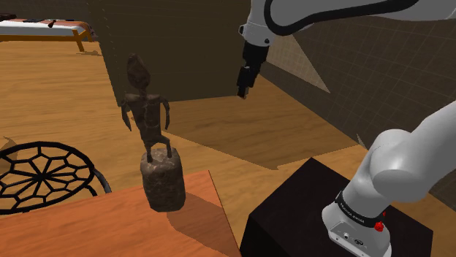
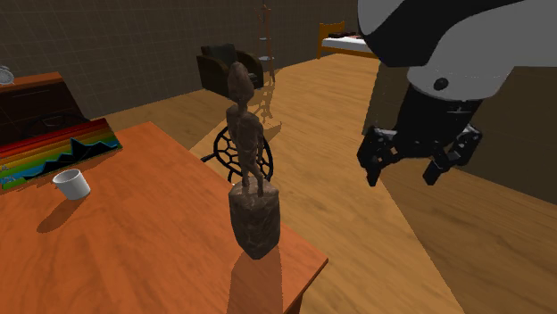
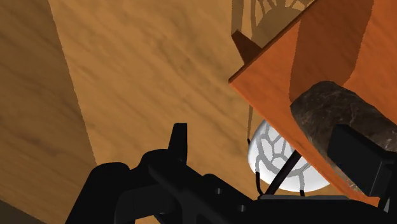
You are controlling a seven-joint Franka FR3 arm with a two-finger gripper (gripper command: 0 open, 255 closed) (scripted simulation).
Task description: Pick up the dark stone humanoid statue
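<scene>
Black two-finger gripper w/ fingers spread apart, nothing btwn them, nothing touched. It hangs in the air over the plank wood floor, off the table's edge.

Dark brown stone humanoid statue on a rough stone block stands upright at the corner of the orange-brown wooden table, well apart from the fingers. In the second exterior view the statue is off to one side of both fingers, not in line w/ the gap. In the wrist view the block of the statue shows behind one finger and past its inner side; the other finger has only floor beyond it.

Round black wire-mesh seat sits lower than the table, on the statue's far side from the fingers. Small white mug and rainbow-striped panel lie farther along the table, far from the fingers
</scene>
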